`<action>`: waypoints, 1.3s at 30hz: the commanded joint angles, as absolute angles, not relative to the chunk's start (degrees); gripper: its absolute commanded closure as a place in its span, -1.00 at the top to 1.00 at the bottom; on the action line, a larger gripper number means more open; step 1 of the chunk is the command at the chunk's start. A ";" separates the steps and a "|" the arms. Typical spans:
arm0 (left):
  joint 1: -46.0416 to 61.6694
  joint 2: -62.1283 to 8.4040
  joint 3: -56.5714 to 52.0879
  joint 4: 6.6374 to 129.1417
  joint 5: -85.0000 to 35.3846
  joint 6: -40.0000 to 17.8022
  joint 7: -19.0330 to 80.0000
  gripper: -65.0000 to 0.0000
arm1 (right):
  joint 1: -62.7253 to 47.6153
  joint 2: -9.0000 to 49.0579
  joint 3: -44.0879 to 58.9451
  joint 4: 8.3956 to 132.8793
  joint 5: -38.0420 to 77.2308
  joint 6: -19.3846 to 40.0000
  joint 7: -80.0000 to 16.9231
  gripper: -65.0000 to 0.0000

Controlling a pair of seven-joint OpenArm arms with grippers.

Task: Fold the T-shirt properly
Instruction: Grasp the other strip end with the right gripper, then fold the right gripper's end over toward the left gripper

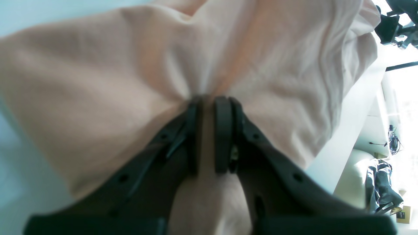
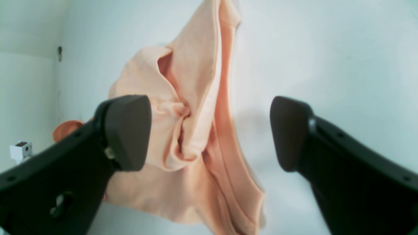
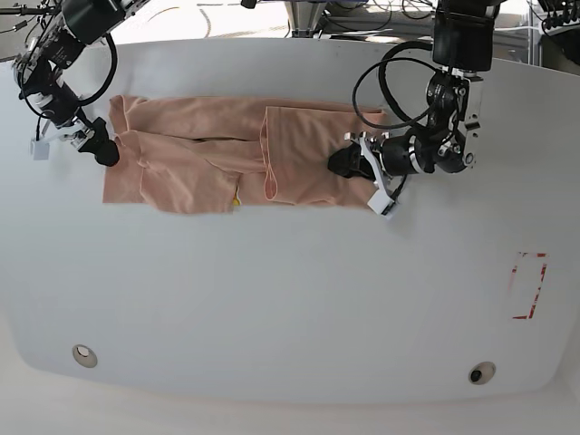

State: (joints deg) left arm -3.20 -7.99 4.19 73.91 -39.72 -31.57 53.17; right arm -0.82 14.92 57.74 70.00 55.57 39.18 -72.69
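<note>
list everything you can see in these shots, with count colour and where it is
T-shirt: one, salmon-pink, lying partly folded across the far half of the table, a bit of yellow showing at its near edge
table: one, white, filling the base view
red rectangle outline: one, red, marked on the table near its right edge in the base view
round fittings: two, metallic, set in the table's near corners
cables: several, black, looping along the arms
left pincer: one, black, shut on the T-shirt's folded right part, in from the edges, on the right of the base view
right pincer: one, black, open above the T-shirt's other end, holding nothing
</note>
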 commanded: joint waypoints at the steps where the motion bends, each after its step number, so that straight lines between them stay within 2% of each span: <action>1: -2.77 -9.63 4.00 73.36 -31.43 -29.05 57.98 -0.80 | -0.04 15.16 54.81 70.81 55.96 39.43 -70.29 0.63; 13: -2.77 -9.71 4.00 73.36 -31.43 -29.05 57.98 -0.80 | -0.92 11.21 47.25 72.40 52.53 39.34 -68.35 0.61; 16: -2.77 -9.71 4.00 73.36 -31.43 -29.05 57.98 -0.80 | -1.10 10.86 45.58 73.54 52.53 38.55 -67.56 0.50; 19: -2.77 -9.80 4.00 73.36 -31.43 -29.05 57.98 -0.80 | -1.27 10.95 44.18 74.95 52.53 36.09 -66.77 0.09; 23: -2.77 -9.80 4.00 73.36 -31.08 -29.05 57.98 -0.80 | -1.98 11.12 42.42 76.53 52.53 33.80 -65.71 -0.63; 25: -2.77 -9.80 4.09 73.36 -31.08 -29.05 57.98 -0.80 | -2.07 11.91 40.75 77.67 52.53 32.84 -65.71 -0.92; 26: -2.77 -9.80 4.09 73.36 -30.99 -28.97 57.98 -0.80 | -2.15 12.18 39.78 78.29 52.53 32.40 -65.71 -1.00; 39: -5.32 -9.36 8.84 73.01 -26.77 -28.53 57.71 -0.80 | -5.49 14.11 29.76 101.76 49.89 22.64 -65.98 -1.00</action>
State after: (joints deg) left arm -5.15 -9.13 7.60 73.93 -36.95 -31.35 52.64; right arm -5.80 12.53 31.59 97.03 49.93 22.96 -66.52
